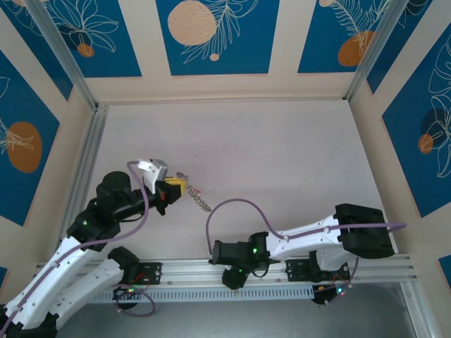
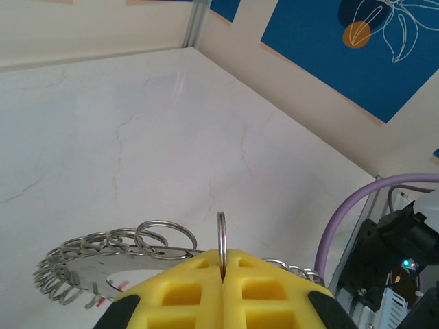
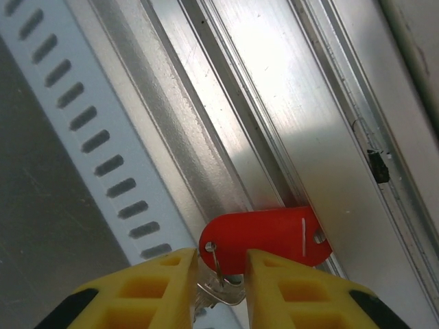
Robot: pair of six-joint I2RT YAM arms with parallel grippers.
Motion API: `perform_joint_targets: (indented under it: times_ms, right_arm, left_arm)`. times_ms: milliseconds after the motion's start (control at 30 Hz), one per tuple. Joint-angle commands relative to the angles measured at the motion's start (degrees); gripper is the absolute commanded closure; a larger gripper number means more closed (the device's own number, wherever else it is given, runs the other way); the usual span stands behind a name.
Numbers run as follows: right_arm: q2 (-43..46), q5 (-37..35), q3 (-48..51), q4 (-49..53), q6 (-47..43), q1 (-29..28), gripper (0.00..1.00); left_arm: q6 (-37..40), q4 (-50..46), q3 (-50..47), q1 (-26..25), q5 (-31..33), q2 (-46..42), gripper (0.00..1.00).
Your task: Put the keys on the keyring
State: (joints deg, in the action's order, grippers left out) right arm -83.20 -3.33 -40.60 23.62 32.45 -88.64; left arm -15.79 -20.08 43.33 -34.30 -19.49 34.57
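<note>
Pale marbled table (image 1: 282, 141); ribbed aluminium rail (image 3: 274, 103) along its near edge. Left gripper (image 2: 223, 264) at left-centre, yellow wedges pressed together on the thin steel keyring (image 2: 221, 233), fringed with small looped rings (image 2: 103, 253). Right gripper (image 3: 221, 271) straddles a smooth red oval tag (image 3: 264, 236) on the rail; whether it pinches is unclear.

Yellow fingers (image 2: 180, 291), silvery keyring (image 2: 221, 236), red tag (image 3: 267, 236), pale veined counter (image 2: 103, 123), blue leaf-patterned panels (image 1: 239, 42) with orange circles.

Left arm (image 1: 70, 253) reaches forward and to the right, left gripper (image 1: 175, 190) level, its yellow fingers (image 2: 185, 291) pressed tight together on the keyring (image 2: 221, 236). Right arm (image 1: 310, 236) lies folded low and sideways, right gripper (image 3: 221, 274) pointing down, its fingers (image 3: 147, 288) slightly parted
</note>
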Motion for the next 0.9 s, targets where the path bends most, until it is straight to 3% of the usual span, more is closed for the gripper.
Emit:
perform_joint_targets:
  times_ms: [0, 233, 467, 600, 867]
  right_arm:
    - [-1.07, 1.14, -0.34, 1.33, 0.69, 0.17, 0.76]
    - [-1.24, 0.87, -1.73, 2.75, -0.29, 0.40, 1.00]
    - [8.76, -0.27, -0.80, 4.74, -4.24, 2.66, 1.00]
    - [18.41, -2.37, -3.03, 8.93, -9.36, 9.01, 1.00]
    - [32.98, 2.67, -11.57, 10.10, -21.99, 29.47, 1.00]
  left_arm:
    - [-1.00, 4.45, -0.35, 1.38, -2.59, -0.75, 1.00]
    - [-0.90, 5.05, -0.62, 3.59, -5.47, -0.73, 1.00]
    - [2.18, 1.92, -0.09, 4.12, -6.58, 0.23, 1.00]
    - [3.05, 5.16, -0.28, 4.14, -11.56, 1.00, 1.00]
    - [7.36, 9.62, 3.08, 3.71, -25.65, 3.20, 1.00]
